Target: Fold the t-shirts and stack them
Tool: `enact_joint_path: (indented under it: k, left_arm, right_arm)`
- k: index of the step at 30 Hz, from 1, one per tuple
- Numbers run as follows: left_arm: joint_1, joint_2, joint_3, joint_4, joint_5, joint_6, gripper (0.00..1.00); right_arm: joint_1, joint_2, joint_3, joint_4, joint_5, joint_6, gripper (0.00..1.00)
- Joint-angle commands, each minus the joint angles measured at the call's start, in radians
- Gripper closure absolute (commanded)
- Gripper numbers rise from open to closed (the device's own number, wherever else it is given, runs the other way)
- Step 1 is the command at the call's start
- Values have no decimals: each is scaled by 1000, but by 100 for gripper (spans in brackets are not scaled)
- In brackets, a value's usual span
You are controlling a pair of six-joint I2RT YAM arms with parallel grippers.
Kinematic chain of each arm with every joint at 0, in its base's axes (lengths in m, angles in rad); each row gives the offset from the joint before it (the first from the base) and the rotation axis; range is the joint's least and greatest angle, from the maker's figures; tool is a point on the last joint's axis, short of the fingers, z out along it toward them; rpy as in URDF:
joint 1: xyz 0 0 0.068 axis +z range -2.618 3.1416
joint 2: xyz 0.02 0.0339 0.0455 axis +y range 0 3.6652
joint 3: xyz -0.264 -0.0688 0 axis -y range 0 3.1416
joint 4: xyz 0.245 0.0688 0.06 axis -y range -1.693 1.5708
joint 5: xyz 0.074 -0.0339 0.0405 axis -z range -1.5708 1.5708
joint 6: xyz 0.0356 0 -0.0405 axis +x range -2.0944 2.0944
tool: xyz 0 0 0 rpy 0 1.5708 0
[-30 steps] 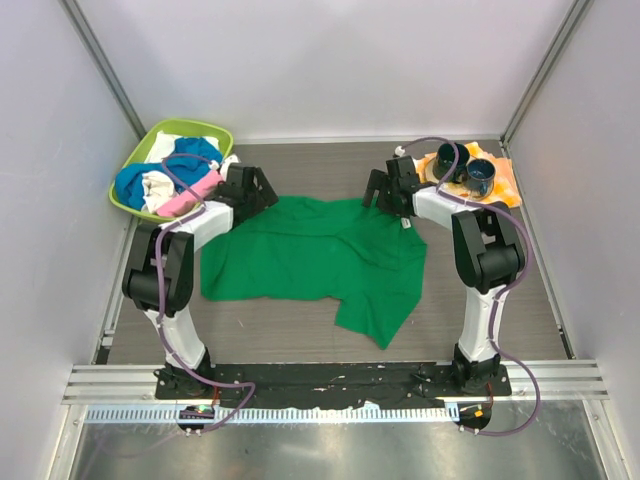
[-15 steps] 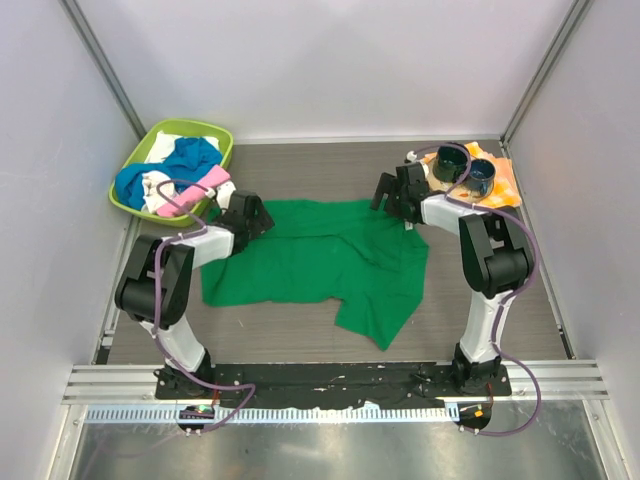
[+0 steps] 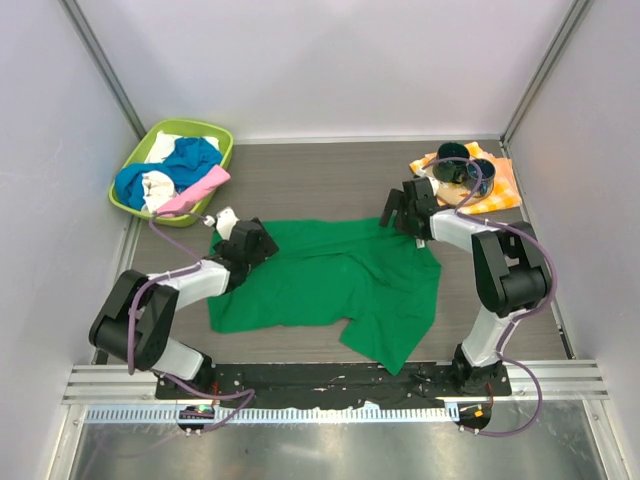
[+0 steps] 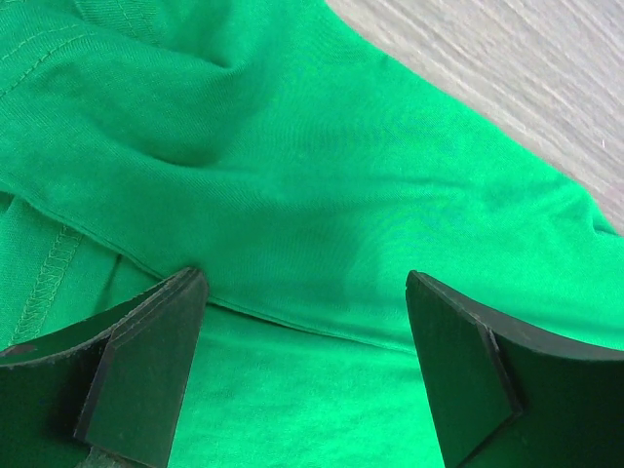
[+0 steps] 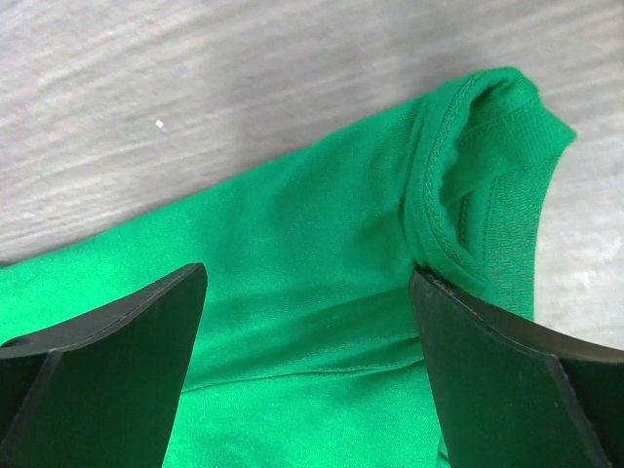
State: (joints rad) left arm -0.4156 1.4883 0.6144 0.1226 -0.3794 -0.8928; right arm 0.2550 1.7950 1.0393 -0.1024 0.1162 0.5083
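Where white walls (image 3: 330, 60) enclose, t-shirt (image 3: 330, 275) overlies woodgrain table (image 3: 330, 170).

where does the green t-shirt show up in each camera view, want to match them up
Top external: the green t-shirt lies spread out in the middle of the picture.
Left wrist: it fills nearly the whole frame, all but the upper right corner.
Right wrist: it covers the lower half, with a stitched hem bunched at the upper right.
Shared landmark: the grey wood-grain table bordering the shirt's edge, seen in all three views.
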Motion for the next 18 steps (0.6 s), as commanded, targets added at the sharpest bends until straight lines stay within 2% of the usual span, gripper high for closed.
enact_joint_path:
  k: [1,4,9,14,18]
  left_arm:
    - [-31,-69,-51,-121,-58,-44,11]
    - [-41,-154,4,-243,-70,-43,11]
    - [-42,-282,212,-438,-139,-8,4]
    - [-35,-278,363,-546,-253,75,3]
    - [3,-240,383,-560,-285,84,2]
  right_arm:
    - [-14,-81,-68,-117,134,-11,7]
    - [-16,-120,-47,-125,137,-19,7]
    - [7,-195,20,-129,71,-27,6]
    - [94,-134,197,-210,-7,-57,5]
    - [173,-73,260,-201,-76,-54,5]
